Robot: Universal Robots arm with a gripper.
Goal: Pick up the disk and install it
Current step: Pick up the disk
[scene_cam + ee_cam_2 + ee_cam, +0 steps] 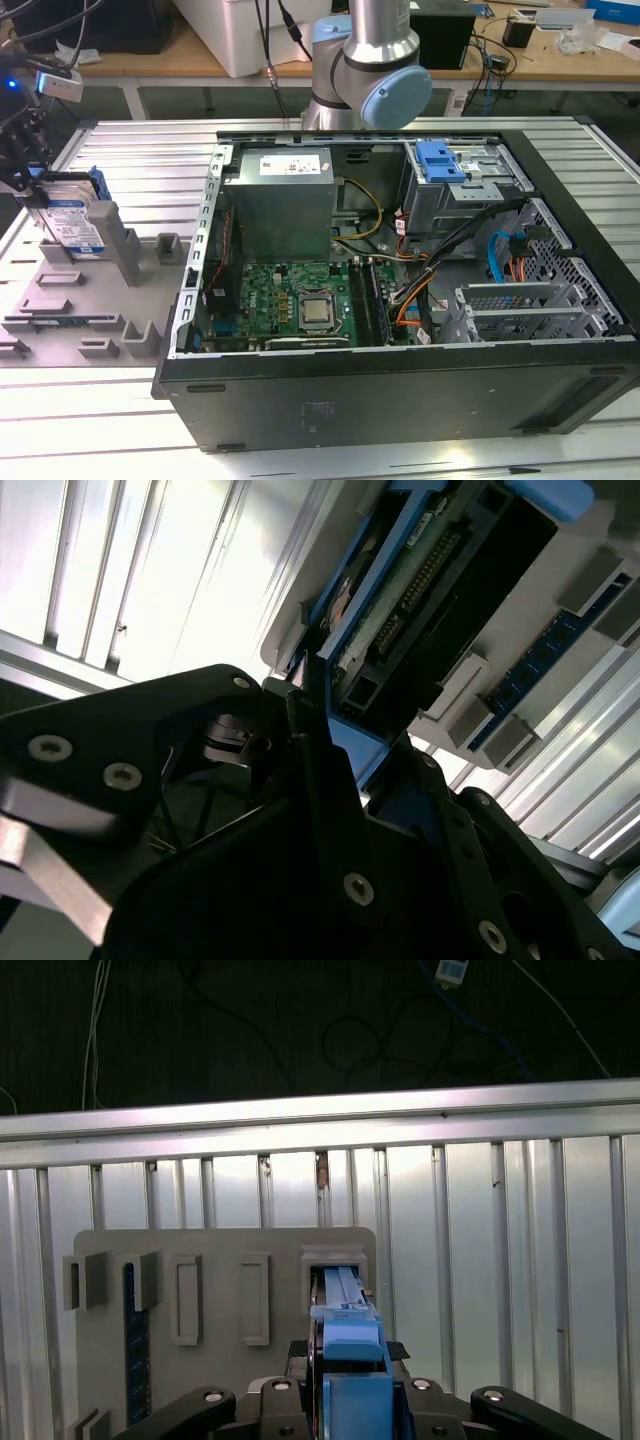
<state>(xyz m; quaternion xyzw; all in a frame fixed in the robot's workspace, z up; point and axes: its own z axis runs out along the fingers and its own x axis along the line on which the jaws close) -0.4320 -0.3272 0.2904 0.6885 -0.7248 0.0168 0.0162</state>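
First wrist view: disk (346,1325) within claw (348,1395).

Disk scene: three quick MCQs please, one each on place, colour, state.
1. Where is the disk?
A. in the grey fixture, at the exterior view's left
B. inside the computer case
C. on the wooden bench

2. The disk's carrier rail is:
A. red
B. blue
C. yellow

3. The computer case is:
A. closed
B. open
C. upside down

Answers:
1 A, it stands in the fixture's slot, outside the case.
2 B, the first wrist view shows blue plastic.
3 B, the motherboard lies exposed.
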